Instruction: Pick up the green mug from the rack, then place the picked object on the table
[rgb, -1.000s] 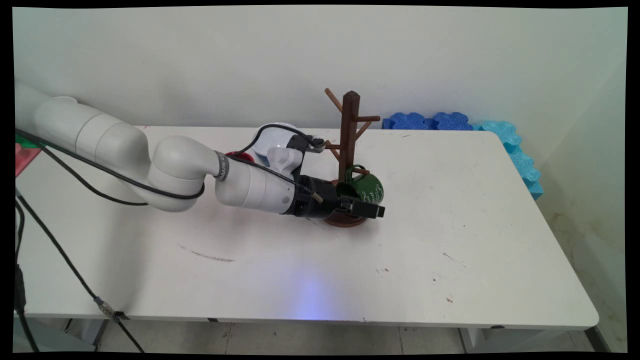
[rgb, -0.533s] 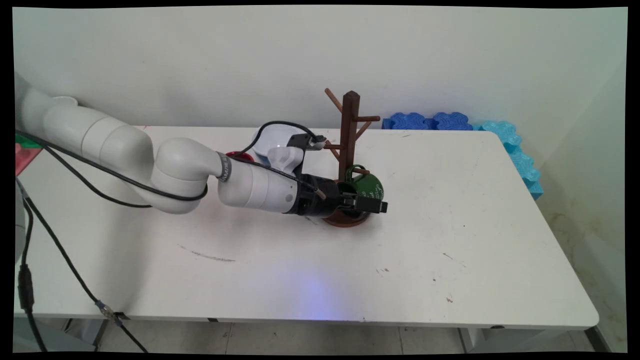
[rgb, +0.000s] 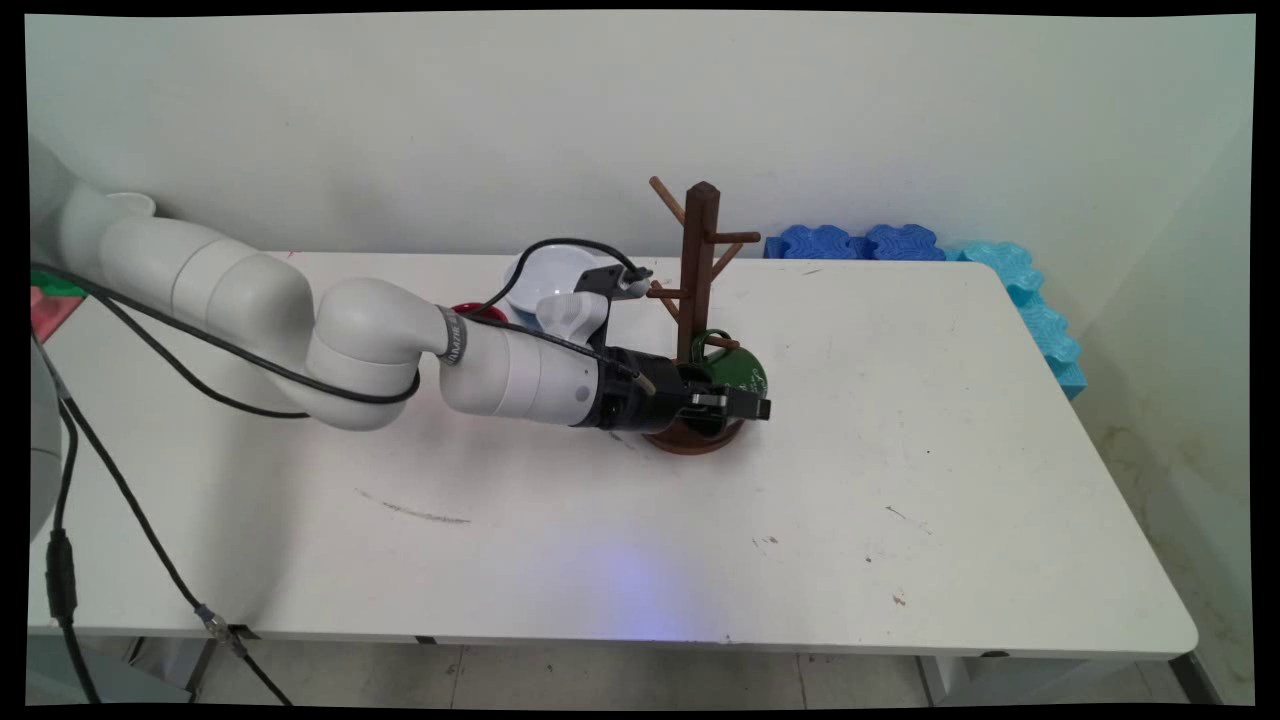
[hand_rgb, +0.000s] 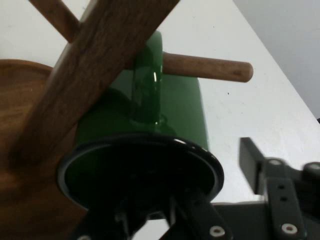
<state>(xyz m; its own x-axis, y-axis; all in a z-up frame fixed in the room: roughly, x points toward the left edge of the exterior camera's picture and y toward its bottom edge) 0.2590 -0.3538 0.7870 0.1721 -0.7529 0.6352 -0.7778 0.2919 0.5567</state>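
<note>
Gripper (rgb: 735, 405) moved slightly | one finger inside green mug (hand_rgb: 170, 115) | open

1. The gripper (rgb: 738, 404) has drawn slightly toward the rack (rgb: 700, 300).
2. It still lies tilted against the mug (rgb: 738, 372), about as high as a second ago, over the rack's base (rgb: 690, 438).
3. The forearm has edged right.
</note>
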